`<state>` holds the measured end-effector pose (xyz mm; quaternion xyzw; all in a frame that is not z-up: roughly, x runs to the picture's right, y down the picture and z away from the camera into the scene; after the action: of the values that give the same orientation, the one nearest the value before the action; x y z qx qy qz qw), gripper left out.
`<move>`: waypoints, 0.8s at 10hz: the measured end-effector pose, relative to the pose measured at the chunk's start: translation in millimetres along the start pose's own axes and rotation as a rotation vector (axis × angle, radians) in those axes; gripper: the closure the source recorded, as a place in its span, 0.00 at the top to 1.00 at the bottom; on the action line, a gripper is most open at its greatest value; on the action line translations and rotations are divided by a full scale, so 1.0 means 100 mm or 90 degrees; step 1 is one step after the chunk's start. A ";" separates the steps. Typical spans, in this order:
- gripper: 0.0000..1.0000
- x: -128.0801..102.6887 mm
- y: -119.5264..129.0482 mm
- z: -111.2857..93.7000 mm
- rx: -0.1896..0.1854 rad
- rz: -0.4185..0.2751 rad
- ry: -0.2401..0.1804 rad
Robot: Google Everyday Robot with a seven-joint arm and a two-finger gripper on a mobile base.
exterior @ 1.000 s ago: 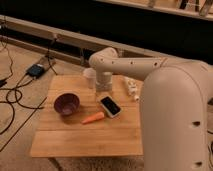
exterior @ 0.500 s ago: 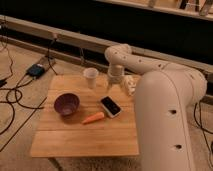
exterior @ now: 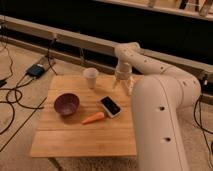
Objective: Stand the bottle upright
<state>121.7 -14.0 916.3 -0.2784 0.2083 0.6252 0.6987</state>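
My gripper (exterior: pixel 123 84) hangs from the white arm and points down over the back right part of the wooden table (exterior: pixel 85 137), just right of the white paper cup (exterior: pixel 91 77). The bottle does not show as a separate shape. A pale slim form (exterior: pixel 131 87) sits right under the gripper at the table's right edge, and I cannot tell whether it is the bottle or part of the gripper. I cannot tell whether anything is held.
A purple bowl (exterior: pixel 66 103) stands on the left of the table. An orange carrot (exterior: pixel 93 118) and a dark phone-like slab (exterior: pixel 110 106) lie mid-table. My large white arm (exterior: pixel 160 115) covers the table's right side. Cables and a black box (exterior: pixel 36 70) lie on the floor at the left.
The gripper has swung right, from beside the cup to the table's back right edge. The cup now shows in full. The other objects have not moved.
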 end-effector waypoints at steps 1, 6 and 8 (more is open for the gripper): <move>0.65 -0.03 -0.09 0.01 0.006 0.002 -0.004; 0.65 -0.11 -0.36 0.12 0.036 0.007 -0.021; 0.65 -0.12 -0.44 0.14 0.042 0.012 -0.027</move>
<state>163.0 -16.8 940.4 -0.2400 0.2164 0.6303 0.7059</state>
